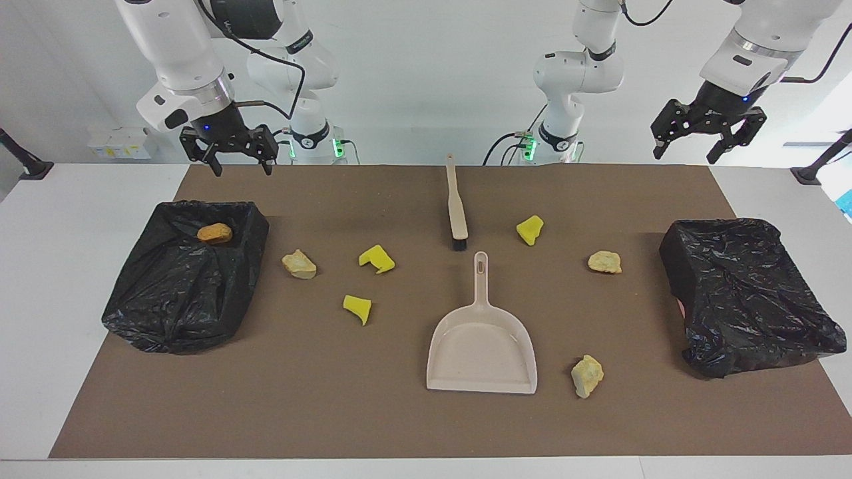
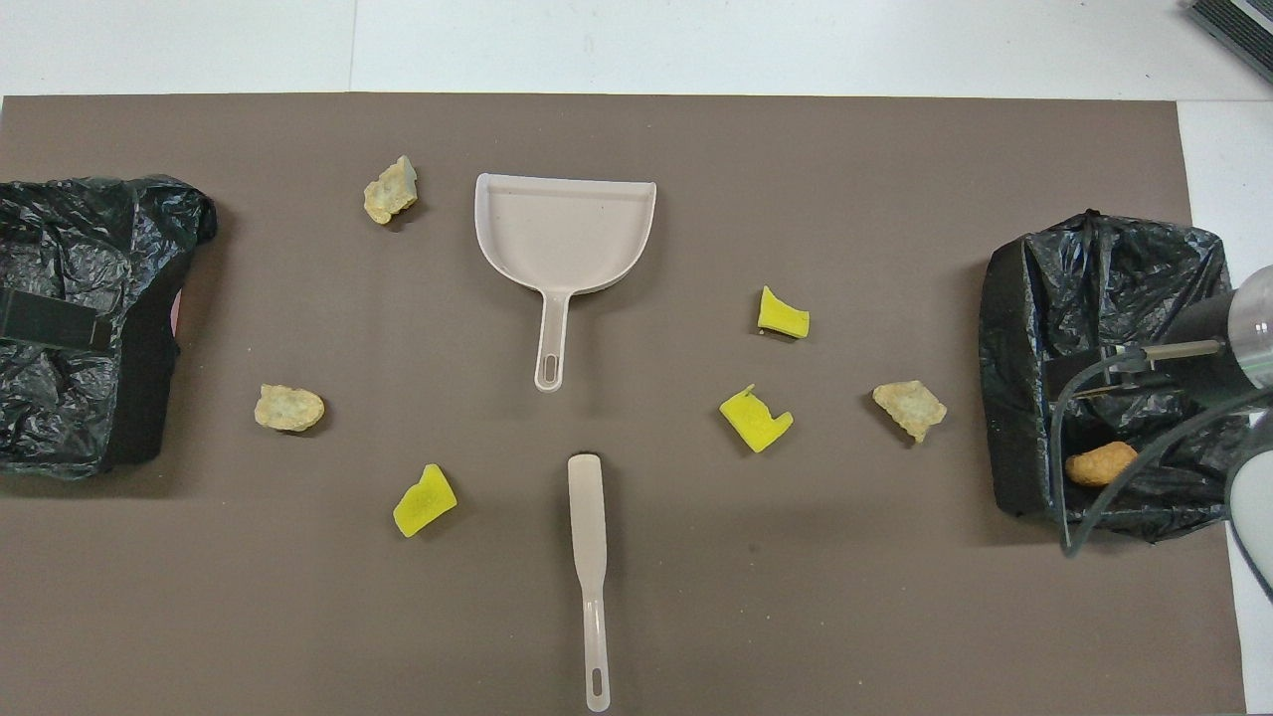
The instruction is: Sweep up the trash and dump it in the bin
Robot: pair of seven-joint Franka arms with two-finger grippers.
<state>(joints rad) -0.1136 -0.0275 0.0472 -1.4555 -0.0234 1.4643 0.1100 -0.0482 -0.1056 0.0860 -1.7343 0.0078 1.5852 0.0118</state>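
Note:
The trash lies scattered on the brown mat: yellow wedges (image 1: 377, 259) (image 1: 358, 308) (image 1: 530, 229) and tan lumps (image 1: 299, 264) (image 1: 605, 262) (image 1: 587, 376). An orange lump (image 1: 215, 233) (image 2: 1101, 463) rests inside the black-bagged bin (image 1: 180, 293) (image 2: 1014, 328) at the right arm's end. A second bagged bin (image 1: 752, 299) (image 2: 60, 249) sits at the left arm's end. My right gripper (image 1: 241, 166) hangs open and empty over the bin with the orange lump. High over the table by the second bin, my left gripper (image 1: 683, 154) is open and empty.
A beige dustpan (image 1: 482, 342) (image 2: 565, 229) lies mid-mat, handle toward the robots. The beige brush (image 1: 456, 206) (image 2: 589, 537) lies in line with it, nearer the robots, bristles facing the pan's handle. White table (image 1: 66, 266) surrounds the mat.

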